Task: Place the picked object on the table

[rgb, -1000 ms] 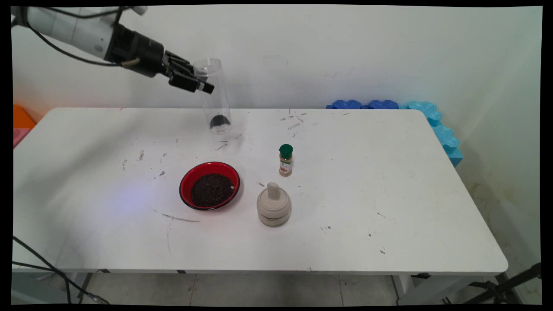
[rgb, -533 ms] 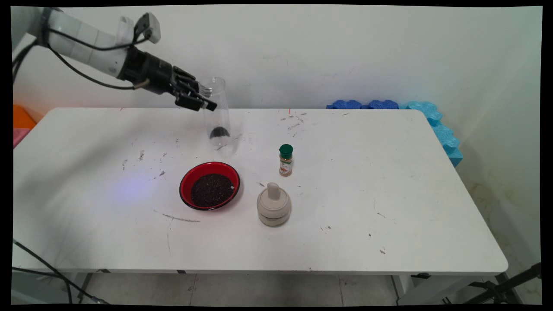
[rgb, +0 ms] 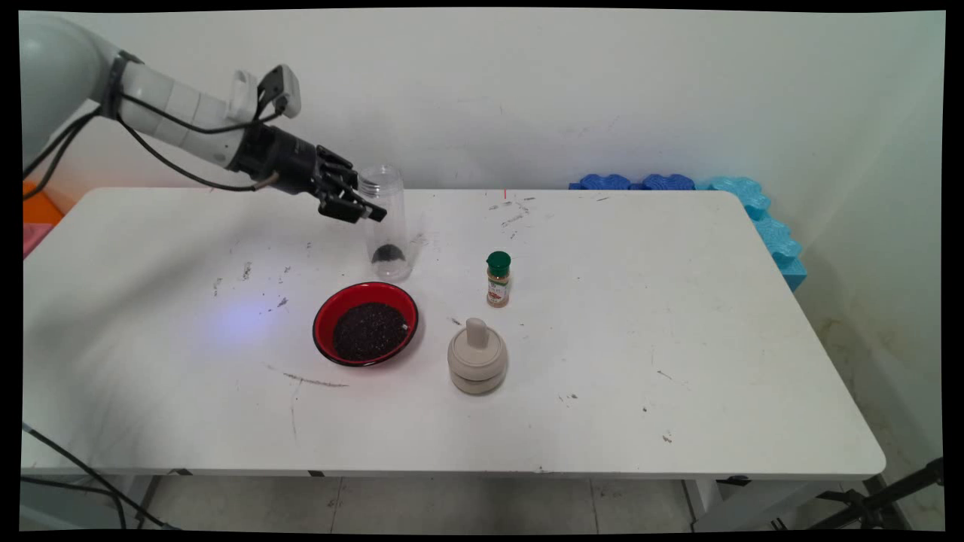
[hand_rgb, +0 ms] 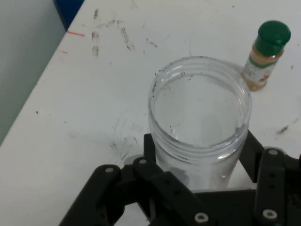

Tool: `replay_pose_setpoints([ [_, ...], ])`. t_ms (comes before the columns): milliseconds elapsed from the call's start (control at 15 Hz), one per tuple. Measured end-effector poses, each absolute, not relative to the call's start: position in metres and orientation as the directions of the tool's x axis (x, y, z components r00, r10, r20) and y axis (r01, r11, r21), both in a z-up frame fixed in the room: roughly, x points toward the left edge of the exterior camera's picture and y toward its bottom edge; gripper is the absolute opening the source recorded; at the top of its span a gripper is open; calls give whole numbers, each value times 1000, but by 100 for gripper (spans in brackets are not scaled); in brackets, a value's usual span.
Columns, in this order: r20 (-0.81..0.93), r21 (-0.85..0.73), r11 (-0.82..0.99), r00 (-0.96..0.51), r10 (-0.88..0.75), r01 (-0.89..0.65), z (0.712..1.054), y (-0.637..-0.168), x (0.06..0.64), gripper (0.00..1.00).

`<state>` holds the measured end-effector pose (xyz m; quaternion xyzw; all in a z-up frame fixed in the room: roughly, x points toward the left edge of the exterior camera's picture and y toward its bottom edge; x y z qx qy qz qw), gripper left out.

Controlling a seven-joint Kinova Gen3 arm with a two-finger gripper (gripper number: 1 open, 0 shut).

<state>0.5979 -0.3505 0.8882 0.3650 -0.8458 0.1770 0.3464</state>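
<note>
My gripper (rgb: 367,206) is shut on a clear plastic jar (rgb: 385,222), gripping it just below its open rim. The jar stands upright with a small heap of dark grains at its bottom, its base at or just above the table (rgb: 678,339). In the hand view the jar (hand_rgb: 200,127) sits between my fingers (hand_rgb: 162,181), its mouth facing the camera. In front of the jar lies a red bowl (rgb: 365,324) full of dark grains. A spice bottle (rgb: 498,279) with a green cap stands to the jar's right; it also shows in the hand view (hand_rgb: 265,54).
A beige mortar with a pestle (rgb: 477,357) stands right of the red bowl. Blue foam pieces (rgb: 723,196) line the table's far right corner and right edge. An orange object (rgb: 38,207) lies off the left edge. Black cables (rgb: 83,482) hang at the lower left.
The gripper has come down and a little toward the near side with the jar, bringing the jar's base from above the far table down close behind the red bowl.
</note>
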Motion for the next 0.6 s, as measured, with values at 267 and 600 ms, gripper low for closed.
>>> replay_pose_setpoints([
  [267,712,-45,676,-498,-494,-735,874,-352,595,0],
  [600,711,-45,679,-500,-494,-733,864,-354,594,0],
])
